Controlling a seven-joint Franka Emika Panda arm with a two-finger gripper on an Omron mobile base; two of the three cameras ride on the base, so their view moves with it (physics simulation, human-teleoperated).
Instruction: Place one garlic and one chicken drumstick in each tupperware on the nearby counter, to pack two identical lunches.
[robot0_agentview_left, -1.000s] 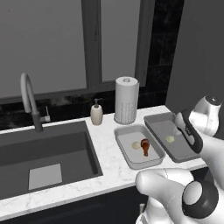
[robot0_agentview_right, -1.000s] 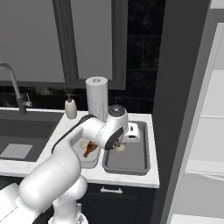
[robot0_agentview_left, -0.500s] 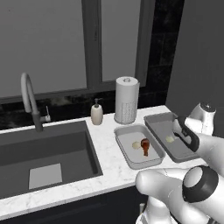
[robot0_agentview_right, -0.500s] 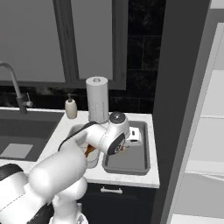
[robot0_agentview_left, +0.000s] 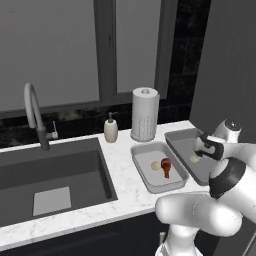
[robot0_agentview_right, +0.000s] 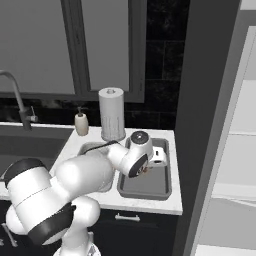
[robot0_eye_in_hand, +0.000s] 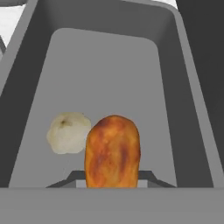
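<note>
Two grey tupperware trays lie side by side on the white counter (robot0_agentview_left: 125, 192). The left tupperware (robot0_agentview_left: 145, 181) holds a garlic (robot0_agentview_left: 156, 164) and a brown chicken drumstick (robot0_agentview_left: 166, 168). My gripper (robot0_agentview_left: 200, 152) hangs low over the right tupperware (robot0_agentview_left: 181, 141), shut on a second chicken drumstick (robot0_eye_in_hand: 113, 151). In the hand view the dark fingertips (robot0_eye_in_hand: 146, 175) flank that drumstick just above the tray floor (robot0_eye_in_hand: 109, 74). A pale garlic (robot0_eye_in_hand: 68, 132) lies on the floor beside it, to its left. From the right base view the hand (robot0_agentview_right: 149, 161) covers much of that tray (robot0_agentview_right: 155, 185).
A paper-towel roll (robot0_agentview_left: 145, 114) and a soap bottle (robot0_agentview_left: 110, 131) stand behind the trays. The dark sink (robot0_agentview_left: 50, 175) with its faucet (robot0_agentview_left: 35, 112) is to the left. A dark tall panel (robot0_agentview_right: 210, 100) and white fridge shelves (robot0_agentview_right: 235, 165) close off the right.
The hand has come down and slightly right over the right tray, still carrying the drumstick, and the elbow has swung. Trays and food have stayed put.
</note>
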